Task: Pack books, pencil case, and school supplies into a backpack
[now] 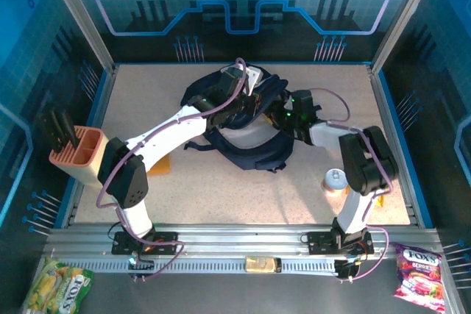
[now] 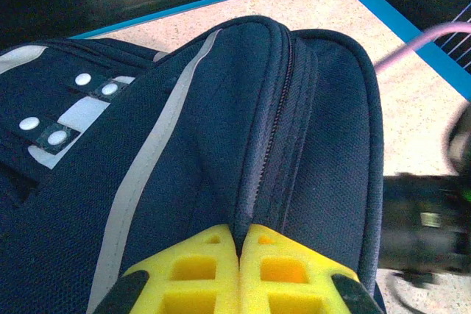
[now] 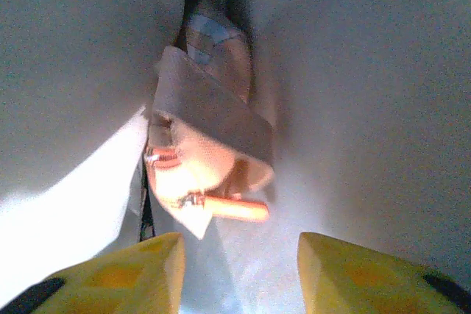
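The dark navy backpack (image 1: 246,141) lies mid-table, its pale stripe (image 2: 158,137) and zipper seam close in the left wrist view. My left gripper (image 2: 239,244) is shut, pinching a fold of the backpack fabric (image 2: 250,182) beside the zipper; from above it sits at the bag's top (image 1: 239,87). My right gripper (image 3: 239,262) is open inside the bag's pale lining, a short way from the pinkish-tan pencil case (image 3: 202,156) with its orange zipper pull (image 3: 235,207). An orange-yellow pad (image 1: 162,165) lies on the table under my left arm. The books are out of view.
A pink rack with black pieces (image 1: 77,154) stands at the left edge. A small drink can (image 1: 335,179) stands by my right arm's base. Backpack straps (image 1: 276,163) trail toward the front. Snack bags (image 1: 419,273) lie outside the front rail.
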